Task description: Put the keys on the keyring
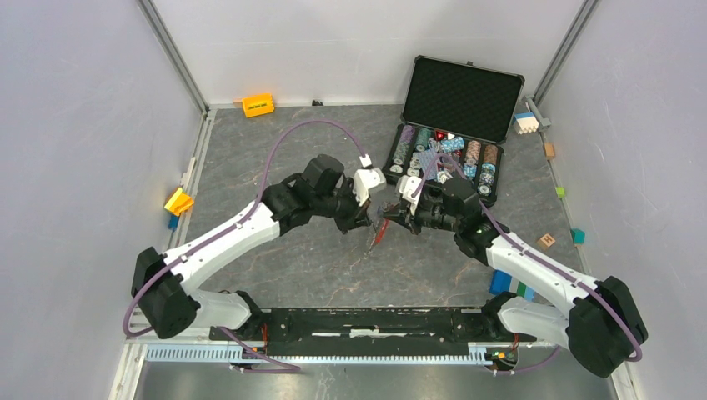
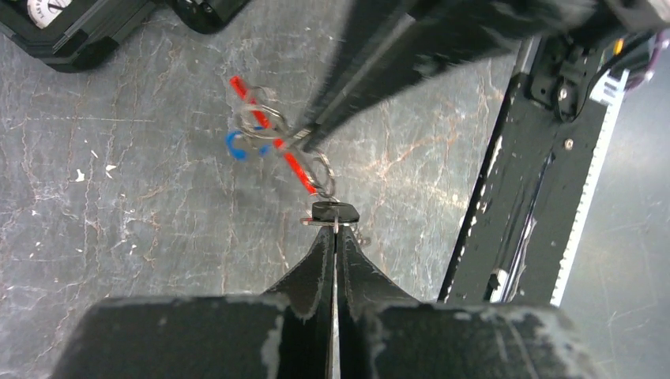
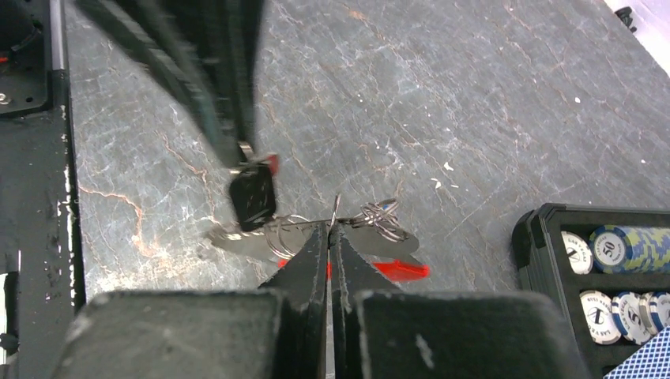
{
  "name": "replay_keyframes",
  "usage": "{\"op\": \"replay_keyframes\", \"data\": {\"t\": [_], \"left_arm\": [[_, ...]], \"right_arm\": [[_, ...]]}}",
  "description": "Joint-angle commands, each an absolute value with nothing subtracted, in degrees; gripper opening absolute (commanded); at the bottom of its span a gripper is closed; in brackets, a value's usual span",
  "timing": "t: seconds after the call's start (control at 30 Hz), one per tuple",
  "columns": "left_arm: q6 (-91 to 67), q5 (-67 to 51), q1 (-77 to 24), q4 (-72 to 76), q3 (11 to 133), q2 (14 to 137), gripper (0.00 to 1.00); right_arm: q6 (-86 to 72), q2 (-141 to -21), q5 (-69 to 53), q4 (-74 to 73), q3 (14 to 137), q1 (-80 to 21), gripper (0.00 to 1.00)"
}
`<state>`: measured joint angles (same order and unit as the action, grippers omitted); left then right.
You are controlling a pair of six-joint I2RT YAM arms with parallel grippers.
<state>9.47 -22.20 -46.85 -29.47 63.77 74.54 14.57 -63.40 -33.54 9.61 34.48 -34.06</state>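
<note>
Both grippers meet above the middle of the table. My left gripper (image 1: 367, 218) (image 2: 335, 229) is shut on a small key (image 2: 335, 212) with a black head, held just off its fingertips. My right gripper (image 1: 392, 215) (image 3: 329, 229) is shut on the thin wire of the keyring (image 3: 348, 223), whose red fob (image 3: 403, 271) (image 1: 382, 232) hangs below the jaws. In the right wrist view the black-headed key (image 3: 253, 196) sits left of the jaws, beside silver rings (image 3: 284, 234). A blue tag (image 2: 235, 144) and silver keys (image 2: 261, 122) hang on the keyring by the red fob (image 2: 296, 164).
An open black case (image 1: 457, 87) of poker chips (image 1: 442, 154) stands at the back right, close behind the right arm. An orange block (image 1: 258, 105) lies at the back wall, a yellow block (image 1: 178, 201) at the left edge, small coloured blocks (image 1: 546, 241) along the right edge.
</note>
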Motion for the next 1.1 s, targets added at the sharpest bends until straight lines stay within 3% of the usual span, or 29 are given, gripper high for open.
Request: {"op": "replay_keyframes", "data": {"t": [0.0,0.13,1.07], "left_arm": [[0.7,-31.9,-42.5,-20.9,63.5,77.0,0.02],[0.5,-36.0,-42.2,-20.6,64.1,79.1,0.02],[2.9,-26.0,-42.1,-17.6,62.8,78.6,0.02]], "right_arm": [[13.2,-61.3,-35.9,13.7,35.8,-33.9,0.0],[12.9,-61.2,-36.5,13.8,35.7,-33.9,0.0],[11.0,-63.6,-40.0,14.6,35.7,-33.9,0.0]]}}
